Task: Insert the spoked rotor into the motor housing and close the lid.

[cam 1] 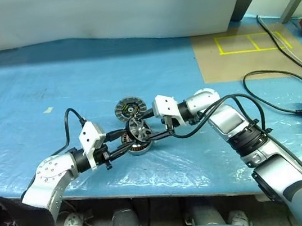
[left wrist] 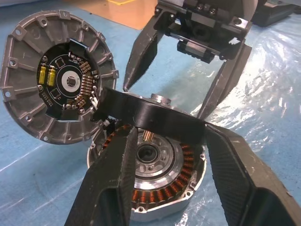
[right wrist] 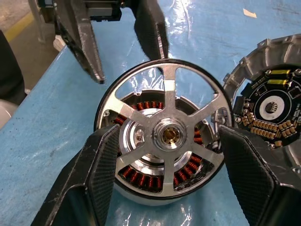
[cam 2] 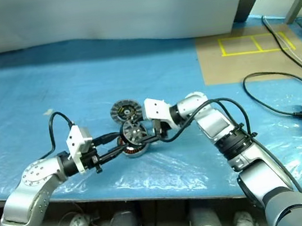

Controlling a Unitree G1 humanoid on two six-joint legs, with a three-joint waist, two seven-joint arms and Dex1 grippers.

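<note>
Spoked rotor sits tilted over motor housing on blue counter, mid-front. Left tool is part open near housing, w/ rotor rim just above its fingers. Right tool spread, fingers either side of rotor, clamped on it. Lid leans just beside housing, dark face showing.

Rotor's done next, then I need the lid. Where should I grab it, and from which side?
Grip the lid across its grey ribbed rim, one of the fingers on each side. It leans just behind the housing, dark face showing, so come down from above on its far side, away from the rotor and both grippers crowded at the housing.
</note>
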